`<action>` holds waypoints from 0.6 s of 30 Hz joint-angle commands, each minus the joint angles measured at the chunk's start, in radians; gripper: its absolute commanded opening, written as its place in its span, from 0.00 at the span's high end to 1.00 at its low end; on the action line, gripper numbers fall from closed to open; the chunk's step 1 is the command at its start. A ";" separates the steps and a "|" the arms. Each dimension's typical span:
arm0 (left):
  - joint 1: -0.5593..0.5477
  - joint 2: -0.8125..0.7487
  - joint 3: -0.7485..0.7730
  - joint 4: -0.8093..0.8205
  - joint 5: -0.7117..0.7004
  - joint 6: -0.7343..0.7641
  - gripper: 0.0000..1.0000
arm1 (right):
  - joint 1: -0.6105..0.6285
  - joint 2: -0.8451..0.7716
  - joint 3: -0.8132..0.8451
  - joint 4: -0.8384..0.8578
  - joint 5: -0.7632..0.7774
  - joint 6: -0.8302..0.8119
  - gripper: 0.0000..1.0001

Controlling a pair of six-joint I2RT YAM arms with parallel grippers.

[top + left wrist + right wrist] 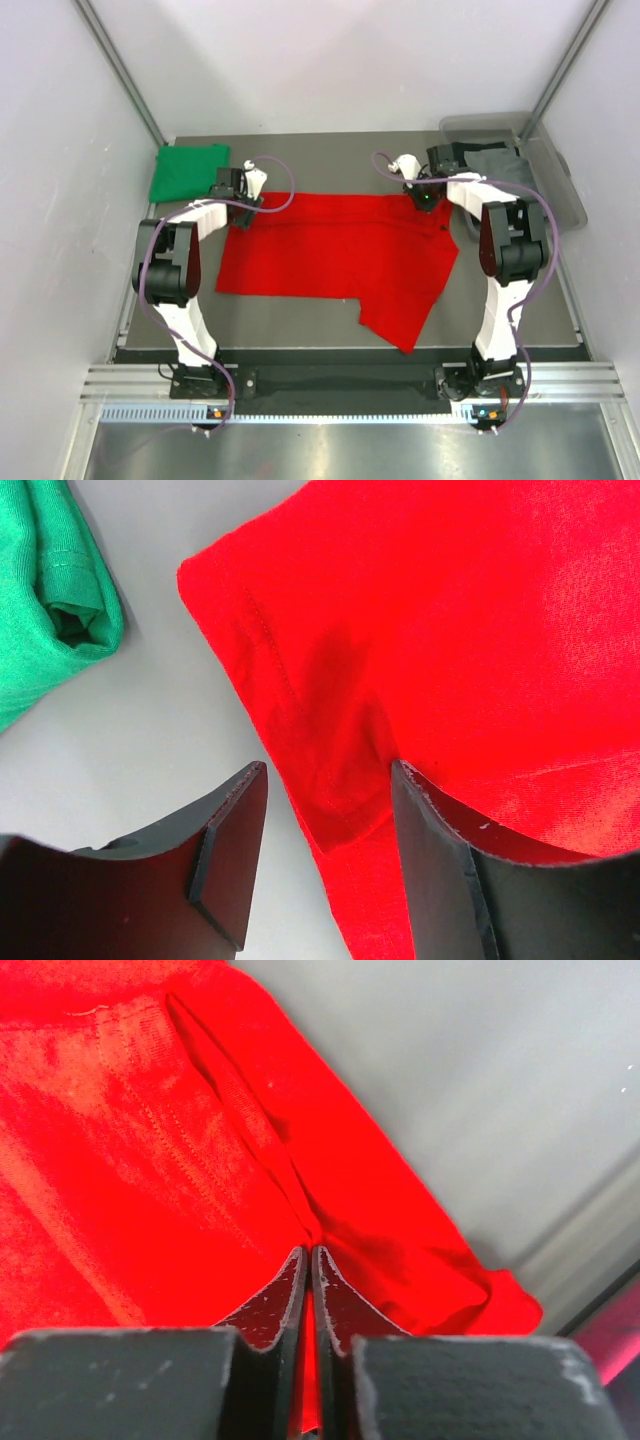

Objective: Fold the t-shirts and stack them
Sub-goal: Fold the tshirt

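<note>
From above, a red t-shirt [330, 255] is lying spread across the middle of a dark table [300, 320]. Its long axis is running left to right, and one flap is reaching toward the near right corner. The left gripper [243, 210] is hanging over the shirt's far left corner and the right gripper [428, 205] over its far right edge.

The wrist cameras are showing the fingers. In the left wrist view the jaws are standing apart and straddling the stitched hem. One finger [440, 870] is touching the red cloth, and the other is sitting over bare table just beside the edge. Nothing is being gripped there. In the right wrist view the fingers [285, 1300] are clenched together, pinching a raised ridge of the red cloth, with creases running in to the tips.

A folded green t-shirt [187, 171] is sitting at the far left corner of the table, near the left gripper but apart from the red shirt. A clear plastic bin [560, 190] is standing at the far right, just behind the right arm. It is holding grey and dark t-shirts [490, 160].
</note>
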 commanded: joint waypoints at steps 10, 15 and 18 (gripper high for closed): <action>0.004 -0.060 -0.033 0.033 -0.017 0.006 0.43 | 0.045 -0.213 -0.109 0.038 0.020 -0.024 1.00; 0.004 -0.080 -0.040 0.031 -0.018 0.009 0.43 | 0.157 -0.365 -0.261 0.014 0.037 -0.020 1.00; 0.003 -0.089 -0.046 0.033 -0.022 0.015 0.42 | 0.247 -0.439 -0.345 -0.034 0.030 0.016 0.97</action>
